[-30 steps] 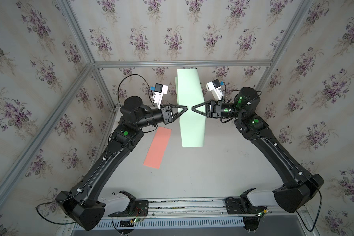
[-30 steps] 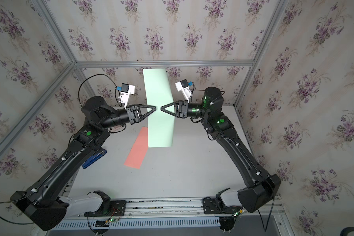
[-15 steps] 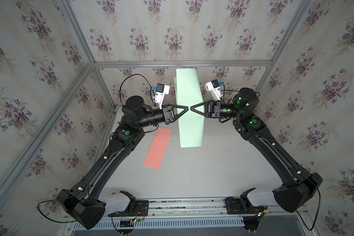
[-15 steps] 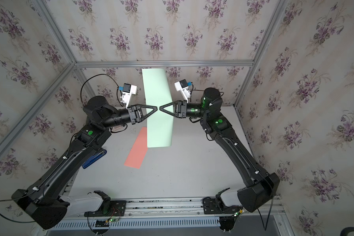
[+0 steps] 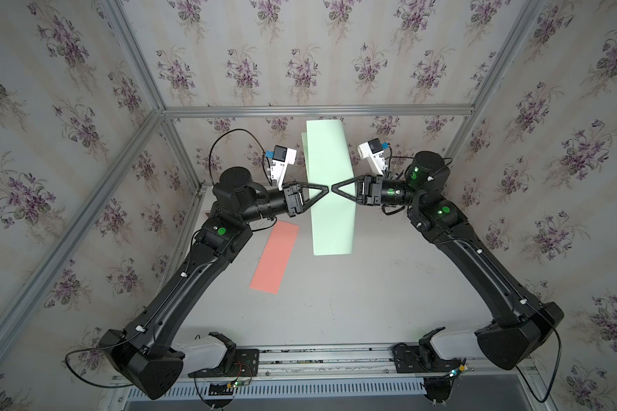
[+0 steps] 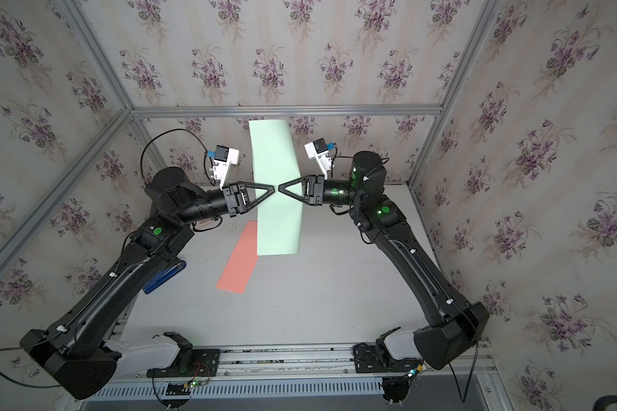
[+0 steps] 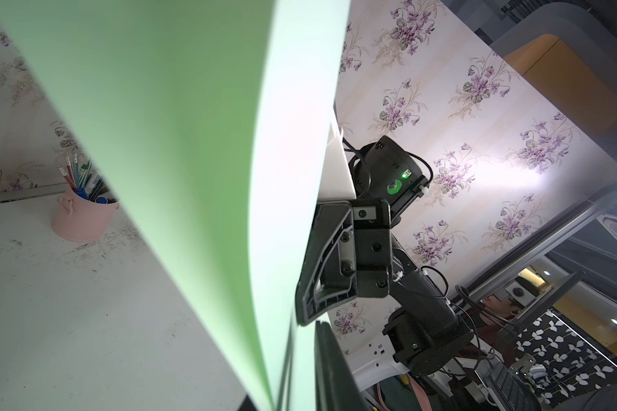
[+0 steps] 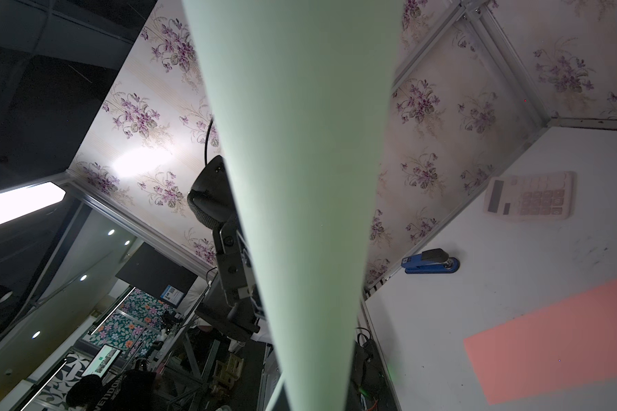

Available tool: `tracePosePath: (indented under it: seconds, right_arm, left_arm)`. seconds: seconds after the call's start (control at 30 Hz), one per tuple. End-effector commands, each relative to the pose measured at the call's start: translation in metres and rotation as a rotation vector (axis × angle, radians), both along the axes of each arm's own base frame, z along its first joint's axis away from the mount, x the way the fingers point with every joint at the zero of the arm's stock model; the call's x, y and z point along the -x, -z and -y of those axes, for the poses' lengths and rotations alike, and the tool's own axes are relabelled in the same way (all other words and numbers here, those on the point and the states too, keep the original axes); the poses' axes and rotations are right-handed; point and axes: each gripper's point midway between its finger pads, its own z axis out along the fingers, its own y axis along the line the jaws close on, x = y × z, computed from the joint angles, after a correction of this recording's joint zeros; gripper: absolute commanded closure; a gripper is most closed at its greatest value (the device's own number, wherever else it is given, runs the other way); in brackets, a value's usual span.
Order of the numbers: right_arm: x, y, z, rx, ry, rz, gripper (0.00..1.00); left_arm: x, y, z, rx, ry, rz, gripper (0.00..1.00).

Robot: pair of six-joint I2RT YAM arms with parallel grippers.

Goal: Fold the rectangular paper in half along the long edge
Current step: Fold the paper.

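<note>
The left tool (image 5: 325, 187) is raised well clear of the table (image 5: 335, 309) and points sideways. Low behind it, beside its arm, a blue stapler (image 6: 164, 275) lies on the table. The tool's jaws are drawn together to a point. In the left wrist view the green paper (image 7: 193, 178) runs straight into them, so the tool looks clamped on the sheet. Below this tool a salmon sheet (image 5: 275, 256) lies flat on the table, apart from the green one.

In both top views the green paper is held in the air where the two tools meet. Its length runs away from their tips in both directions, the sheet is bowed, and a second layer shows along one edge near the far end.

The right tool (image 5: 335, 188) faces the left one tip to tip, almost touching it. Its jaws are together and clamped on the same sheet, and the right wrist view shows the paper fanning out from it.

In the left wrist view a pink cup of pens (image 7: 82, 217) stands on the table beyond the paper.
</note>
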Motion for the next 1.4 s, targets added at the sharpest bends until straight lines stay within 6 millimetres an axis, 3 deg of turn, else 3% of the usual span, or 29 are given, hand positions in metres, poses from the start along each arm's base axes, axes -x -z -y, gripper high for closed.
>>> tracePosePath:
  seconds: [0.0,0.17,0.3,0.47,0.63,0.87,1.2,1.37]
  right_arm:
    - [0.0,-0.002,0.0,0.004,0.01,0.028,0.92]
    - [0.004,-0.007,0.002,-0.006,0.004,0.043,0.86]
    - [0.008,-0.015,0.006,-0.026,-0.003,0.067,0.71]
    - [0.01,-0.032,0.028,-0.108,0.001,0.099,0.63]
    - [0.017,-0.044,0.041,-0.15,-0.017,0.135,0.63]
    - [0.035,-0.06,0.045,-0.217,-0.096,0.173,0.65]
    - [0.038,-0.063,0.047,-0.226,-0.107,0.171,0.82]
    - [0.037,-0.065,0.048,-0.233,-0.094,0.173,0.85]
  left_arm:
    - [0.003,-0.005,0.001,0.005,0.013,0.033,0.91]
    - [0.003,-0.002,0.002,-0.004,0.016,0.032,1.0]
    - [0.006,-0.001,0.002,-0.008,0.027,0.04,1.0]
    - [0.021,-0.008,0.005,0.023,0.108,0.089,1.0]
    - [0.031,-0.014,0.007,0.036,0.17,0.113,1.0]
    - [0.034,-0.019,0.01,0.037,0.206,0.124,1.0]
    - [0.033,-0.018,0.011,0.031,0.208,0.119,1.0]
    - [0.031,-0.017,0.01,0.024,0.198,0.113,0.82]
